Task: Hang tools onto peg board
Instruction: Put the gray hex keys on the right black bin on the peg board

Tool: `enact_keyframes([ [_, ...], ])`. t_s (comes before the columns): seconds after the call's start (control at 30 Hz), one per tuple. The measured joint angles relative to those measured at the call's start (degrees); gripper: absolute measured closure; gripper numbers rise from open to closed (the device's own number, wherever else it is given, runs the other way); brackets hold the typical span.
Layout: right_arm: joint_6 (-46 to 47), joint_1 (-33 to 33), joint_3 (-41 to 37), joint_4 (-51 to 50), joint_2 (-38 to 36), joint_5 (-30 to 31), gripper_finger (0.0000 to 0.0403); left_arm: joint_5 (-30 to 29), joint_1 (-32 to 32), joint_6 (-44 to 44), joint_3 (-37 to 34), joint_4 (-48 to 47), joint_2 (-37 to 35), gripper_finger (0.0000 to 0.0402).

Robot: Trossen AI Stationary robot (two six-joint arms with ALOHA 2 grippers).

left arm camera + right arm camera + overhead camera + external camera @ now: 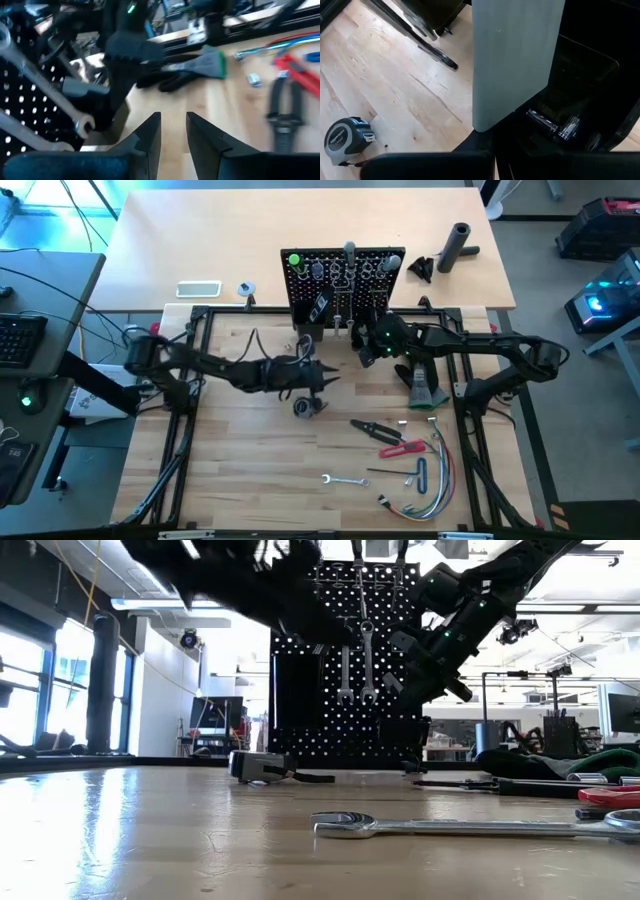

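Note:
The black peg board (340, 272) stands upright at the table's far middle, and silver wrenches (366, 660) hang from its hooks. My left gripper (322, 376) hovers in front of its left part, open (173, 132) with nothing between the fingers. My right gripper (362, 340) is at the board's right foot, shut, by the flat grey wall of a bin. Black pliers (368, 427), a red-handled tool (402, 448), a silver wrench (343, 480) and hex keys (420, 473) lie flat on the table's near right. My right gripper has its fingers at the bin's wall. The fingers slant down toward the peg board, to the bin. Small metal parts lie in the bin.
A tape measure (305, 407) lies just in front of my left gripper. A black and green glove (425, 387) lies beside the right arm, and coloured wires (436, 480) lie near the hex keys. A black cylinder (458, 245) stands behind the board on the right.

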Motion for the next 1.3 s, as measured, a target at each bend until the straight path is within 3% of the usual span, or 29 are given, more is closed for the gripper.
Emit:
enact_keyframes([
  [0.3, -0.66, 0.11, 0.0, 0.23, 0.0, -0.08, 0.0393, 1.3, 5.37, 3.56, -0.02, 16.35, 11.17, 0.0316],
  [0.43, -0.71, 0.11, 0.0, 0.37, 0.0, -0.22, 0.0393, 1.93, 6.79, 3.52, 1.34, 19.21, 13.39, 0.0316],
  [0.83, -1.28, -0.52, 0.0, -0.16, -0.01, 0.02, 0.0386, 3.48, 9.4, 3.58, 13.45, 13.43, 19.35, 0.0316],
  [1.3, -2.21, -0.89, 0.0, -0.94, -0.02, 1.73, 0.0377, 2.59, 12.71, 2.39, 16.55, 7.92, 20.96, 0.0316],
])
